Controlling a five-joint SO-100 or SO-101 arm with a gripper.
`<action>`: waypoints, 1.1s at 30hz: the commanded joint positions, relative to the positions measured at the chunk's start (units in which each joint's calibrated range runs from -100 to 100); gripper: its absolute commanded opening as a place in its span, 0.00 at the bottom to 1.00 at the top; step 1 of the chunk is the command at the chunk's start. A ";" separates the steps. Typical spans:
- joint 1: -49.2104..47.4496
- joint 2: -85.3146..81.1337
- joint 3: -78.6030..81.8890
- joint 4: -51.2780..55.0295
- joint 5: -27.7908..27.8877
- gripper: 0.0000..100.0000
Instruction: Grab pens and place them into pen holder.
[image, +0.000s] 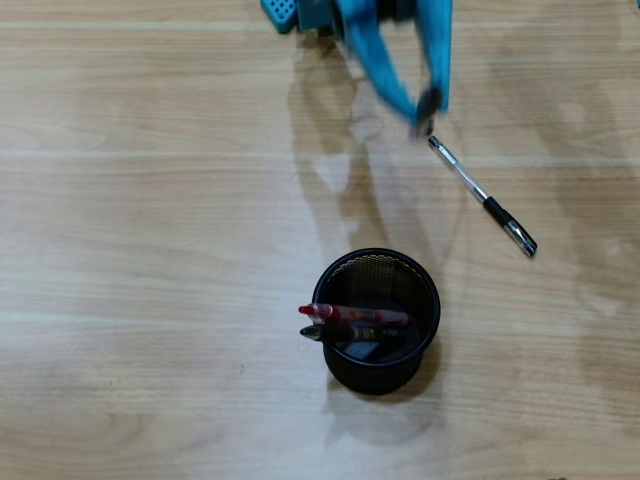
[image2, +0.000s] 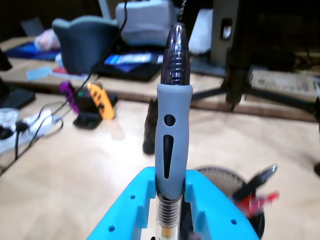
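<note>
Wrist view: claw (image2: 170, 200) clamped on a grey-grip pen (image2: 171, 145); bare table (image: 150, 250) surrounds the pen holder (image: 425, 290).

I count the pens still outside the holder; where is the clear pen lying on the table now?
In the overhead view, the clear pen lies diagonally at upper right, above and right of the pen holder, just below the end effector.

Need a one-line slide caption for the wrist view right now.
Blue gripper shut on a grey-gripped pen held upright, with the mesh pen holder beyond it.
</note>
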 joint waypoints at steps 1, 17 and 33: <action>2.70 4.60 1.59 -22.39 0.29 0.02; 7.33 30.39 -9.77 -39.78 0.29 0.02; 6.97 30.89 -9.77 -43.65 0.49 0.14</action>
